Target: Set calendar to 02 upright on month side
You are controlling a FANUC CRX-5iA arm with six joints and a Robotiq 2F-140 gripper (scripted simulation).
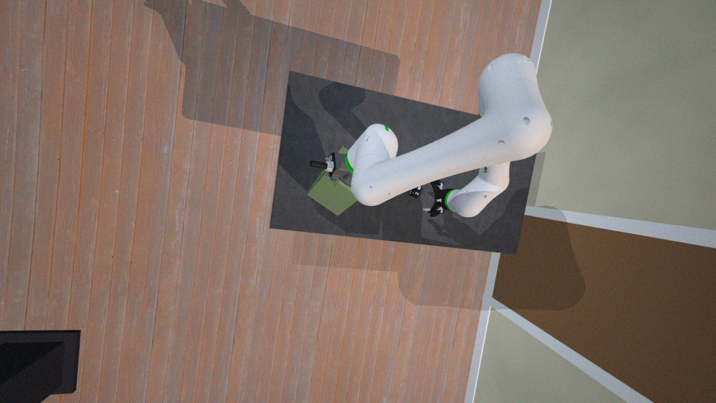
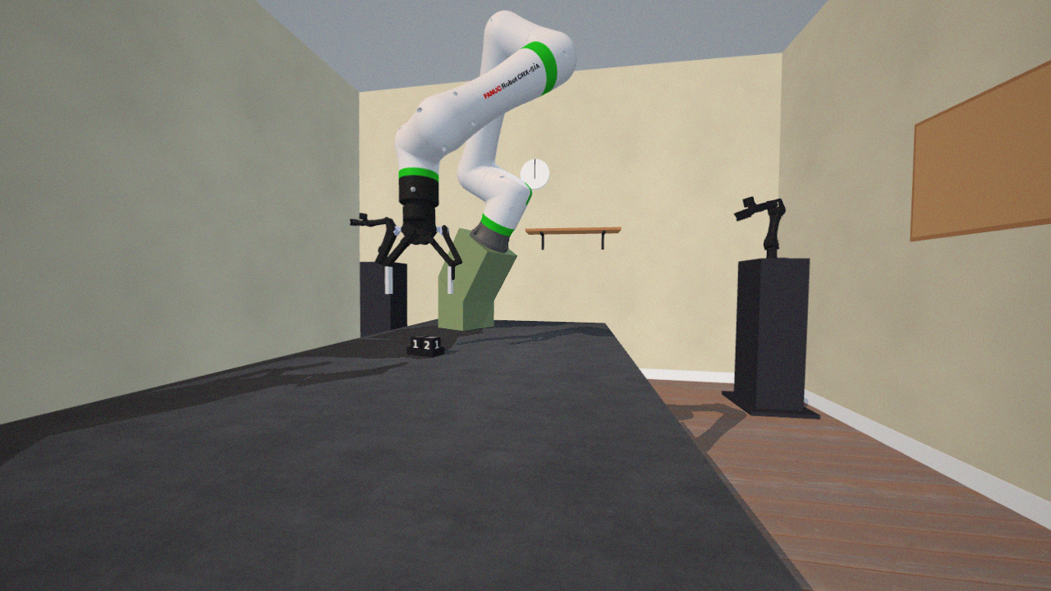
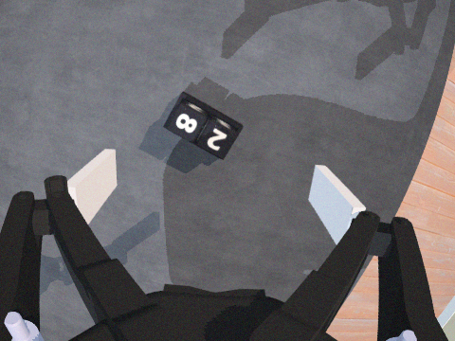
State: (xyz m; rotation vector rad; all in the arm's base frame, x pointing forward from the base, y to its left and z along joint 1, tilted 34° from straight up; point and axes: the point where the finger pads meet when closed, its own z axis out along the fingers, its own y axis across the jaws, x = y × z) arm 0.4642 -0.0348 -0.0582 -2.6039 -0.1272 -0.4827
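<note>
Two black calendar cubes stand side by side on the dark table. In the wrist view their top faces show 8 [image 3: 188, 120] and 2 [image 3: 218, 138]. In the exterior view the calendar [image 2: 426, 345] is small and shows white digits 1, 2, 1 on the near side. Its dark tray is hard to tell apart from the cubes. My gripper [image 3: 214, 175] hangs well above the cubes, fingers spread wide and empty. It also shows in the exterior view [image 2: 419, 282], and from above [image 1: 434, 200] beside the cubes [image 1: 415, 192].
The arm's green pedestal [image 2: 474, 282] stands behind the calendar on the table. A black stand with a small black robot arm is on the floor to the right, another [image 2: 382, 297] at the back left. The table's edge and wooden floor [image 3: 436, 196] lie to the right in the wrist view.
</note>
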